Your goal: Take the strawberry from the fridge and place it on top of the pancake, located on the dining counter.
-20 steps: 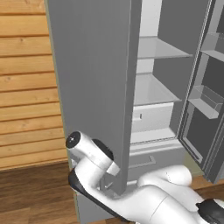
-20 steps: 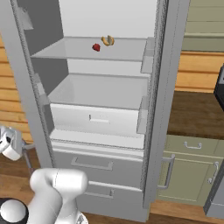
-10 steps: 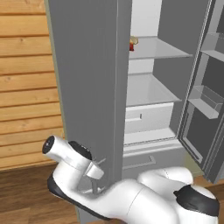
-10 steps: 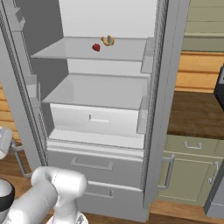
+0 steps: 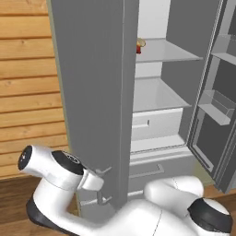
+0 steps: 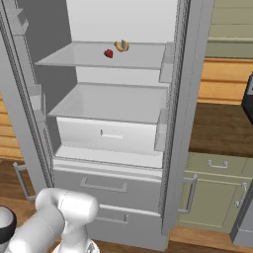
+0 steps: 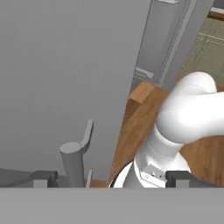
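Observation:
The fridge (image 6: 170,123) stands with both doors open. On its upper glass shelf (image 6: 74,58) lies the small red strawberry (image 6: 108,53), and in the left base view the strawberry (image 5: 138,46) peeks past the left door's edge. My gripper (image 5: 105,185) is low down at the outer face of the left door (image 5: 92,92). It is open. In the hand view, the gripper (image 7: 109,179) has its fingertips (image 7: 43,177) wide apart, and the door's bar handle (image 7: 72,162) stands loose between them. The pancake and the dining counter are out of view.
A yellow-brown bun-like food (image 6: 121,46) lies just behind the berry. Below the shelf are a white drawer (image 6: 111,136) and two grey drawers (image 6: 104,185). The right door (image 5: 216,106) with bins stands open. A dark-topped cabinet run (image 6: 217,197) adjoins the fridge. Wooden wall (image 5: 27,87) lies left.
My gripper has opened but is still at the left door's handle. The arm has dropped lower and swung left, and the left door has swung wider, uncovering the shelf.

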